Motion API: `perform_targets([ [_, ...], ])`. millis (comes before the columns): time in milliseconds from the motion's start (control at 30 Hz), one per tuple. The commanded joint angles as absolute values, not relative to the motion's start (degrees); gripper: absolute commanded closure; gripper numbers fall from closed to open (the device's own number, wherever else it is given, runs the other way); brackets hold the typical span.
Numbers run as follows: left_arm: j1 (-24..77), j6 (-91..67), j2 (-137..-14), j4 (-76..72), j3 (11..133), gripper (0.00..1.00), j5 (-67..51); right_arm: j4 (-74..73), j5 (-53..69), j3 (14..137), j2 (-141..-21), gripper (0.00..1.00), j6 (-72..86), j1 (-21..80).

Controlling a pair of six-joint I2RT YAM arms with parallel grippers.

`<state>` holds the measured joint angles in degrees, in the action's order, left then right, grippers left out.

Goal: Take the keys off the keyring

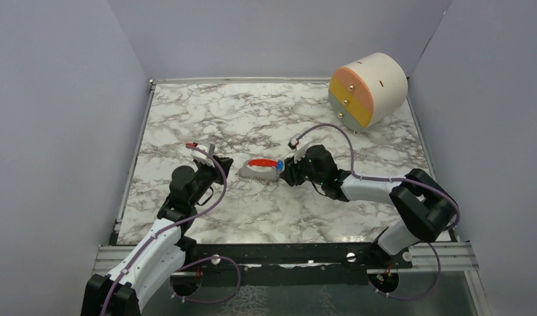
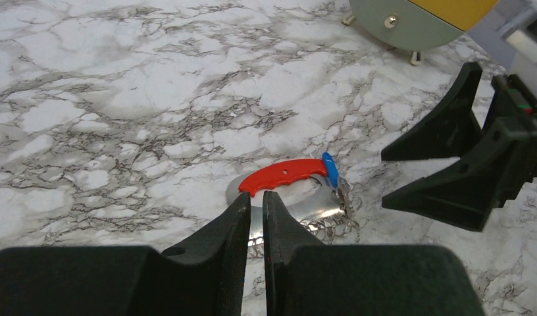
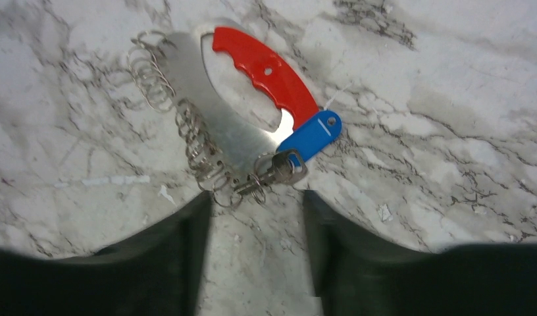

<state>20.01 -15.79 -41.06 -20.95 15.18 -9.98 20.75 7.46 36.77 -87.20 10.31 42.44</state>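
Desk (image 1: pixel 206 118) of white marble carries a round drawer unit (image 1: pixel 378 85) at its far right corner, with its three drawers shut and contents unseen. Right hand (image 3: pixel 257 197) is held apart beside the keyring's (image 3: pixel 266 72) ringed edge. Left hand (image 2: pixel 256 197) is nearly together at the opposite edge; whether anything is gripped cannot be told. Keyring is laid flat mid-desk, long axis left to right, red arc on the far side. Blue-tagged key (image 3: pixel 310 136) is attached at its right end.
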Motion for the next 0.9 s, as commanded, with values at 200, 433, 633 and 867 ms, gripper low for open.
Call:
perform_targets([
  [200, 20.2, -16.3, -41.9, -22.0, 14.8, 0.83, -9.1, 20.8, 7.6, 35.8, -88.6, 0.99, 11.6, 43.2],
  [433, 20.2, -16.4, -41.8, -21.9, 14.8, 0.83, -9.5, 20.6, 7.9, 36.9, -90.9, 0.66, 11.5, 43.3],
  [633, 20.2, -16.4, -41.2, -21.7, 14.7, 0.83, -9.4, 21.6, 8.4, 37.3, -93.4, 0.72, 12.0, 43.5],
  [867, 20.2, -16.4, -41.9, -21.7, 14.9, 0.83, -9.2, 21.7, 8.1, 38.3, -94.8, 0.72, 11.4, 43.8],
])
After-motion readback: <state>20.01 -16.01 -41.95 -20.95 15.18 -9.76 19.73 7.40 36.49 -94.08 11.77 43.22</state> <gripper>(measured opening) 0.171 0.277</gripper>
